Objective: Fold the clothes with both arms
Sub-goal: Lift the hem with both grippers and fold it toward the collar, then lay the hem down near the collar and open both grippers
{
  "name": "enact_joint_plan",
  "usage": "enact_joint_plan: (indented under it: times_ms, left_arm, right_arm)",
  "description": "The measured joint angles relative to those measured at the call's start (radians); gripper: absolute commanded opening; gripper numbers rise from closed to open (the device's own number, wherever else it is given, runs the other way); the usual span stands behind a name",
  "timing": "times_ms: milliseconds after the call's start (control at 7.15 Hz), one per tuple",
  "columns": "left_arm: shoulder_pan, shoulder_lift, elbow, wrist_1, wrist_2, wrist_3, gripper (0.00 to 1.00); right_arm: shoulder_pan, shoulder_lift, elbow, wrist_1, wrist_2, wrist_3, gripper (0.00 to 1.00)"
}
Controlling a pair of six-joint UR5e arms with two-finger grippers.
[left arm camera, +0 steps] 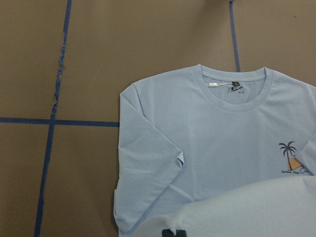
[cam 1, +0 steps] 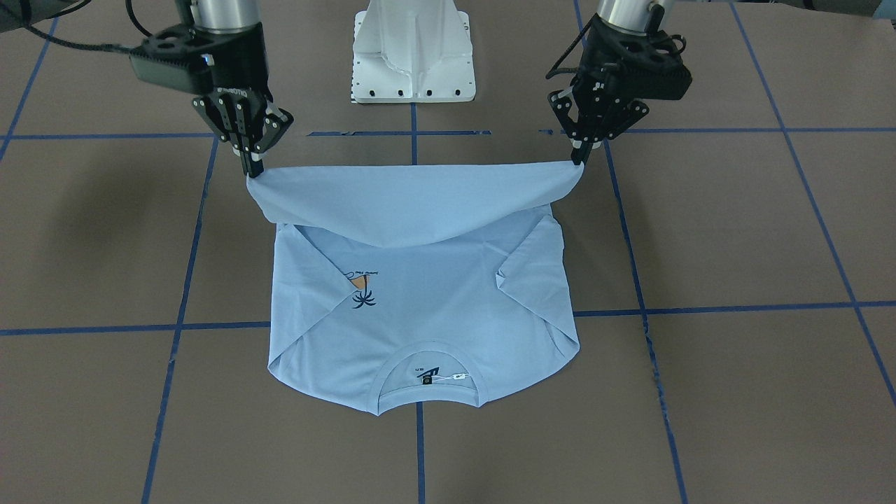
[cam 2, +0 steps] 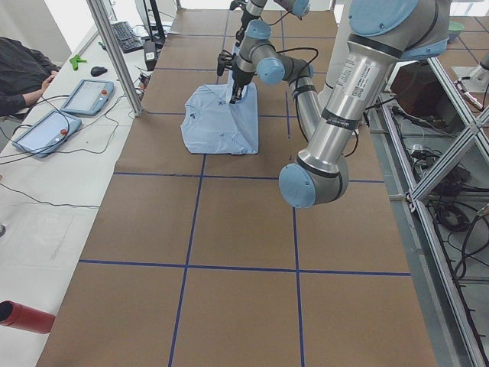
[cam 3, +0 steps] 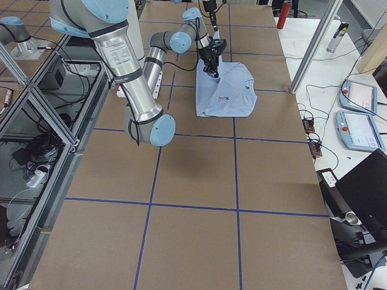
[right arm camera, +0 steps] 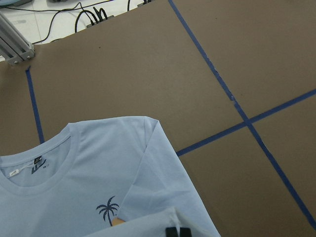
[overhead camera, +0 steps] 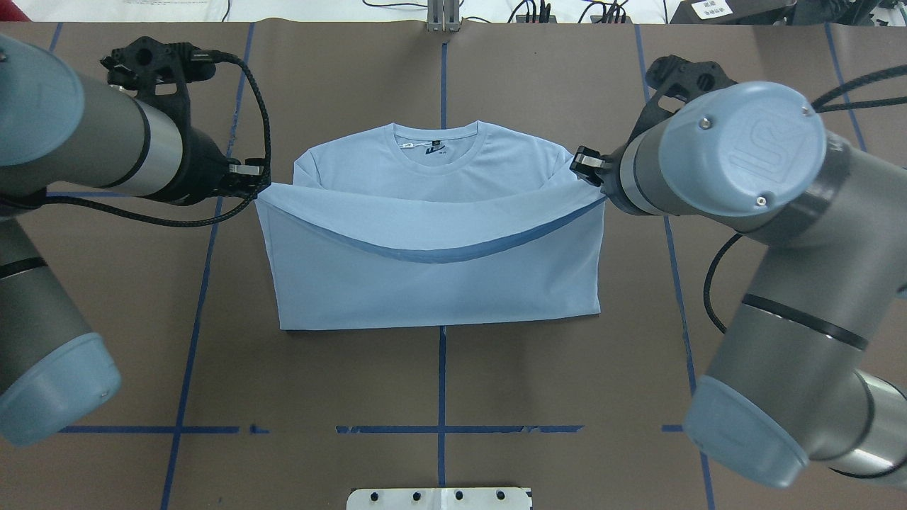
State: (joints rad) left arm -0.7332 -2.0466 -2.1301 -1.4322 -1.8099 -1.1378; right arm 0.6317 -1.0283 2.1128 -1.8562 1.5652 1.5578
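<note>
The pale-blue T-shirt (cam 1: 420, 315) lies on the brown table with its collar away from the robot and both sleeves folded in. The palm-tree print (cam 1: 364, 290) and the dark neck label (cam 1: 428, 376) show. My left gripper (cam 1: 578, 159) and right gripper (cam 1: 253, 171) are each shut on a bottom-hem corner. They hold the hem raised over the shirt's lower half, and it sags in the middle. In the overhead view the left gripper (overhead camera: 254, 177) and right gripper (overhead camera: 582, 166) flank the shirt (overhead camera: 432, 283). Both wrist views show the collar end of the shirt (left arm camera: 207, 148) (right arm camera: 74, 177) below.
The white pedestal base (cam 1: 413, 52) stands behind the shirt on the robot's side. Blue tape lines (cam 1: 420, 448) cross the brown table cover. Operator tablets (cam 2: 88, 95) and a seated person (cam 2: 23, 73) are beyond the far table edge.
</note>
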Motion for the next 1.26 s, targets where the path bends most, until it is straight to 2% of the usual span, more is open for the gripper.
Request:
enact_joint_plan:
  times_ms: [140, 699, 979, 1259]
  left_arm:
    - [-0.006, -0.017, 0.099, -0.067, 0.021, 0.004, 0.00]
    - [-0.014, -0.103, 0.524, -0.397, 0.078, 0.007, 0.00]
    - [-0.015, -0.124, 0.632, -0.472, 0.092, 0.011, 0.00]
    - [-0.021, -0.139, 0.666, -0.485, 0.096, 0.029, 0.00]
  right_arm:
    - [0.025, 0.015, -0.119, 0.110, 0.002, -0.015, 0.00]
    - [0.067, 0.117, -0.539, 0.366, -0.003, -0.075, 0.00]
    - [0.068, 0.126, -0.648, 0.444, -0.007, -0.080, 0.00]
    - [0.076, 0.128, -0.675, 0.463, -0.007, -0.105, 0.00]
